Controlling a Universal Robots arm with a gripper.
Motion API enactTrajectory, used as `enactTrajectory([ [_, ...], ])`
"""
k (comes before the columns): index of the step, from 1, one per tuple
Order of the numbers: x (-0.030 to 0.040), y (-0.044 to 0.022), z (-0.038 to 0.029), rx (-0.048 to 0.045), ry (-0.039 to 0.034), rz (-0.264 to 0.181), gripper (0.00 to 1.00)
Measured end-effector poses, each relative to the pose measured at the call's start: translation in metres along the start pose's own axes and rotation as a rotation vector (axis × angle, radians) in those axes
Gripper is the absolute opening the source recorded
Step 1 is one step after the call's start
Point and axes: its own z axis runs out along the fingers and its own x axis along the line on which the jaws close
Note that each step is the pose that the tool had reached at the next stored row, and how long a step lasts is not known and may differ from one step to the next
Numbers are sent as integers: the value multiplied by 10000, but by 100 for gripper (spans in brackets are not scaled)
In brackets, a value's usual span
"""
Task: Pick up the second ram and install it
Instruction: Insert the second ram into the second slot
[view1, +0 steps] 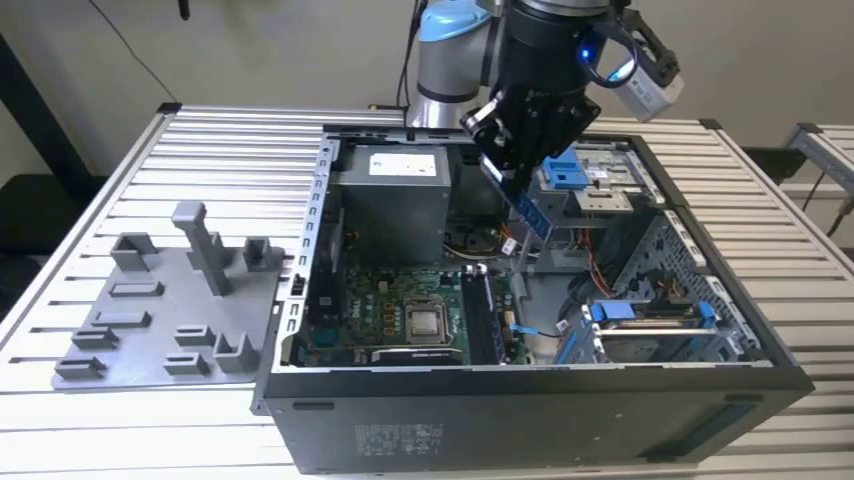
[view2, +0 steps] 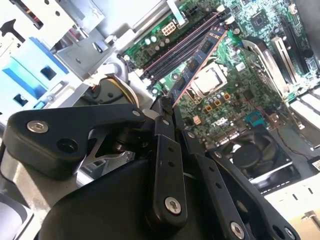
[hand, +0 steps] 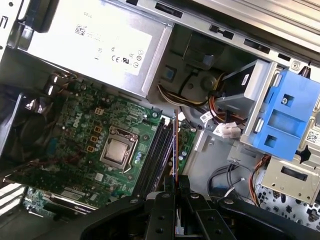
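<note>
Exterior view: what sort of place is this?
Probably a robot-lab bench for PC assembly trials: an open computer case on a slatted metal table, a grey fixture tray beside it, and the gripper holding a memory stick above the motherboard.

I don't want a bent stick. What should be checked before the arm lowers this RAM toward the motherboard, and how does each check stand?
1. Grip: gripper shut on the second ram: ok.
2. Ram hangs above the motherboard, not seated: ok.
3. Ram edge runs roughly along the memory slots in the first wrist view: ok.
4. Slot latches open: cannot tell.
5. Target slot free: cannot tell.
6. White connector lies apart from the slots: ok.
</note>
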Motion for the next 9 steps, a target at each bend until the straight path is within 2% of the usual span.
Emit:
enactTrajectory([
  [9, 1, -1, 31, 11, -8, 429, 14],
])
